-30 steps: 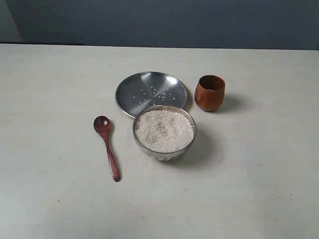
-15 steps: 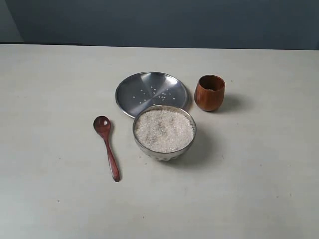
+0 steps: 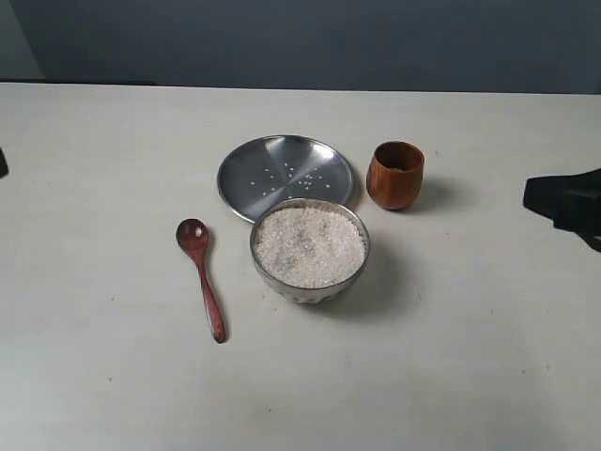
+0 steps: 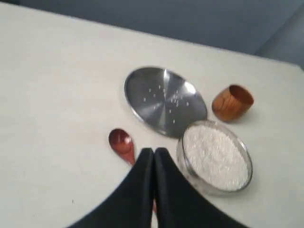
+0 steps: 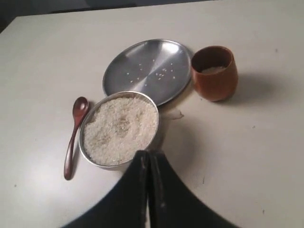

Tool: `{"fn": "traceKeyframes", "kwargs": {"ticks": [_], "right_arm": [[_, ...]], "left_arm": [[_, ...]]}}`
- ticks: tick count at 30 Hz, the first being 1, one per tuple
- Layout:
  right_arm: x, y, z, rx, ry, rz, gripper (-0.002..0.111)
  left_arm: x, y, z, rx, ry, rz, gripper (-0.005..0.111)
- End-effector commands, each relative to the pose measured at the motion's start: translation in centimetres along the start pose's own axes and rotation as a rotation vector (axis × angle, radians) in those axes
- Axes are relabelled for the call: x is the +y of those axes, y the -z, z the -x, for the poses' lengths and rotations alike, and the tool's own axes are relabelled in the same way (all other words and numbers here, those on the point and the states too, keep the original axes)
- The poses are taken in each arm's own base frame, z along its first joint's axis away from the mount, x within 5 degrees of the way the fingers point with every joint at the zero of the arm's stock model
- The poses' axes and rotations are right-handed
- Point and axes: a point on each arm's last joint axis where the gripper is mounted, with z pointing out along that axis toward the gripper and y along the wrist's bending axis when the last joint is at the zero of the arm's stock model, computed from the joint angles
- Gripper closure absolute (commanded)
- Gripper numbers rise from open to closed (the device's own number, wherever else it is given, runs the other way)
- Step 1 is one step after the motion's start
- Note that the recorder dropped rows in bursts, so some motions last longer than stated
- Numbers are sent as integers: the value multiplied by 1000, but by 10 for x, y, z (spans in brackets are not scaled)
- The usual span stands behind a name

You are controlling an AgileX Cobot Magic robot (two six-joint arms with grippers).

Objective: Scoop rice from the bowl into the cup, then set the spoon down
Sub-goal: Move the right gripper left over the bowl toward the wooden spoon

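The steel bowl [image 3: 353,268] stands at the table's middle, heaped with white rice [image 3: 309,246]. Left of it lies the dark wooden spoon [image 3: 203,277], head toward the back, handle toward the front. The reddish-brown wooden cup [image 3: 394,175] stands behind and right of the bowl, with a little rice inside it in the right wrist view [image 5: 213,71]. My right gripper [image 3: 563,202] shows at the right edge, well clear of the cup; its fingers are pressed together and empty [image 5: 148,154]. My left gripper [image 4: 154,151] is shut and empty, raised high to the left of the spoon [image 4: 121,144]; only a dark sliver of it shows at the exterior view's left edge.
A flat steel plate [image 3: 246,183] with several stray grains lies behind the bowl, beside the cup. The pale table [image 3: 470,357] runs back to a dark blue wall.
Both arms have entered the exterior view: the right gripper at the right edge, a sliver of the left at the left edge. Bowl, cup, spoon and plate have not moved.
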Motion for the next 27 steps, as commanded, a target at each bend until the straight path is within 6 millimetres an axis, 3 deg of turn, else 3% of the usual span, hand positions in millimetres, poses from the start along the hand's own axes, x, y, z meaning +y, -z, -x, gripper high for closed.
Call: {"fn": "traceKeyframes", "kwargs": {"ticks": [1, 6, 12, 15, 23, 27], "right_arm": [[3, -6, 1, 37, 24, 52, 108], [4, -10, -1, 70, 21, 77, 108], [5, -10, -2, 78, 17, 89, 108], [13, -10, 0, 58, 38, 186, 108], [14, -46, 40, 115, 39, 303, 108], [29, -61, 46, 155, 117, 355, 108]], "left_arm": [[5, -25, -1, 178, -37, 4, 106], [12, -40, -6, 273, -40, 29, 106], [17, -40, -7, 291, -108, 71, 106], [17, -40, -7, 290, -106, 72, 106], [17, -41, -6, 279, -101, 72, 106], [17, -41, -6, 279, -101, 72, 106]]}}
